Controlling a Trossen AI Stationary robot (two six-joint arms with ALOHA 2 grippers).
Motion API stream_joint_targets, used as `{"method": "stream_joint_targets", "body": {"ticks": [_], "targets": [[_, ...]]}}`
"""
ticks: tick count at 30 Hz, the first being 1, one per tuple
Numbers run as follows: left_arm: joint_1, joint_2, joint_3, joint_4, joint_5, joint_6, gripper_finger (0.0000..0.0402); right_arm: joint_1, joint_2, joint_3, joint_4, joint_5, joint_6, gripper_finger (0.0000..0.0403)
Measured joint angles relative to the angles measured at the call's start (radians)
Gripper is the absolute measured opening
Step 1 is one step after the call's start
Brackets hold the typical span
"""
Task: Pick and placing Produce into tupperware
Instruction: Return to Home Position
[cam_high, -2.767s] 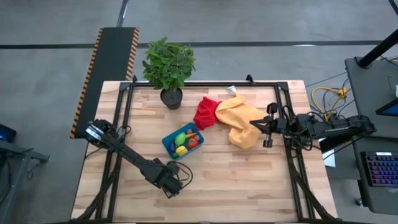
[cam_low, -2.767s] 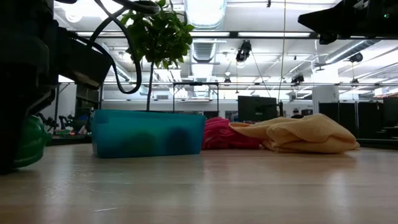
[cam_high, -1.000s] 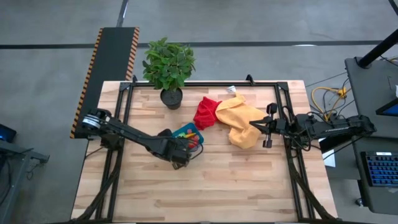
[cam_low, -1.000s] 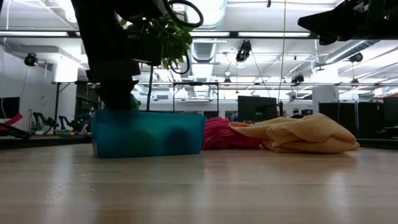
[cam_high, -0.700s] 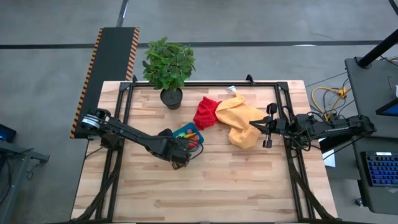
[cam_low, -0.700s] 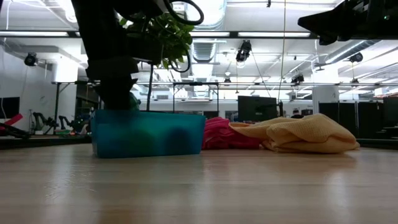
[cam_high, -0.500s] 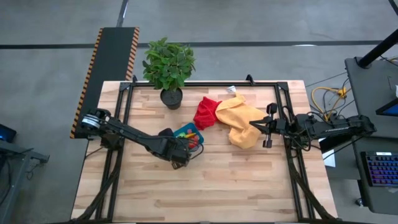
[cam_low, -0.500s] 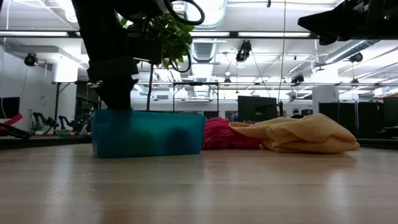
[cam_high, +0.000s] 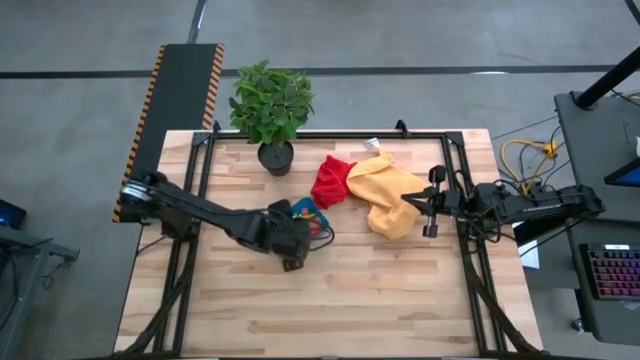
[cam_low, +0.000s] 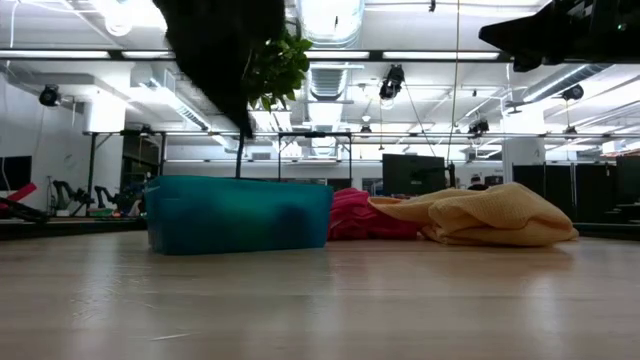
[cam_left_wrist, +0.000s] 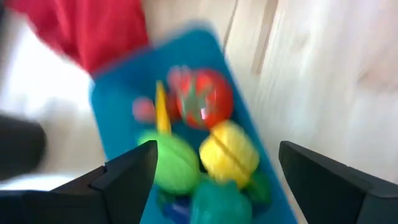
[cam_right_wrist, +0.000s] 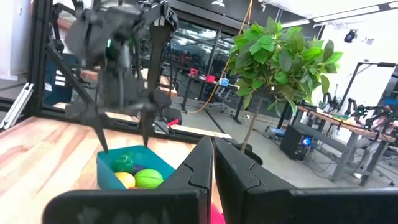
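The teal-blue tupperware (cam_left_wrist: 118, 93) sits on the wood left of table centre (cam_high: 306, 209); it also shows in the low view (cam_low: 238, 213). Inside lie toy produce: a red tomato (cam_left_wrist: 205, 99), a yellow piece (cam_left_wrist: 229, 148), a light green piece (cam_left_wrist: 175, 163) and a darker green one (cam_left_wrist: 221, 202). My left gripper (cam_left_wrist: 217, 186) hangs open above the tupperware, pointing down, holding nothing; the right wrist view shows it too (cam_right_wrist: 123, 148). My right gripper (cam_right_wrist: 212, 180) is shut and waits above the yellow cloth's right edge (cam_high: 410, 200).
A red cloth (cam_high: 330, 180) and a yellow cloth (cam_high: 385, 195) lie bunched right of the tupperware. A potted plant (cam_high: 270, 105) stands at the far edge. Bare wood (cam_high: 380, 300) covers the table's near half.
My left gripper went from the table's near-left part to the tupperware and dipped into it. In the last half second it rose clear above the rim and shifted slightly toward the table's right. The tupperware and cloths stayed put.
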Motion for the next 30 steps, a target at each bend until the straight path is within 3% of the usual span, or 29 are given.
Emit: {"method": "stream_joint_targets", "body": {"ticks": [4, 12, 14, 17, 21, 25, 30], "targets": [[-0.005, -0.086, 0.023, 0.122, -0.062, 0.153, 0.0320, 0.000, 0.000, 0.001, 0.006, 0.000, 0.019, 0.0009], [0.005, -0.256, -0.150, 0.844, -0.058, 0.638, 0.0320, 0.000, 0.004, 0.041, 0.006, 0.000, 0.047, 0.0009], [0.029, -0.288, -0.221, 1.015, 0.018, 0.693, 0.0320, 0.000, 0.008, 0.046, 0.001, -0.001, 0.051, 0.0009], [0.099, -0.306, -0.317, 1.212, 0.213, 0.689, 0.0314, 0.002, 0.008, 0.050, -0.004, -0.001, 0.054, 0.0009], [0.203, -0.292, -0.393, 1.341, 0.380, 0.652, 0.0293, 0.002, 0.008, 0.050, -0.015, -0.001, 0.053, 0.0009], [0.282, -0.265, -0.397, 1.344, 0.397, 0.644, 0.0265, 0.002, 0.008, 0.050, -0.015, -0.001, 0.053, 0.0009], [0.305, -0.299, -0.394, 1.314, 0.406, 0.712, 0.0210, 0.002, 0.008, 0.050, -0.031, -0.001, 0.053, 0.0009]]}}
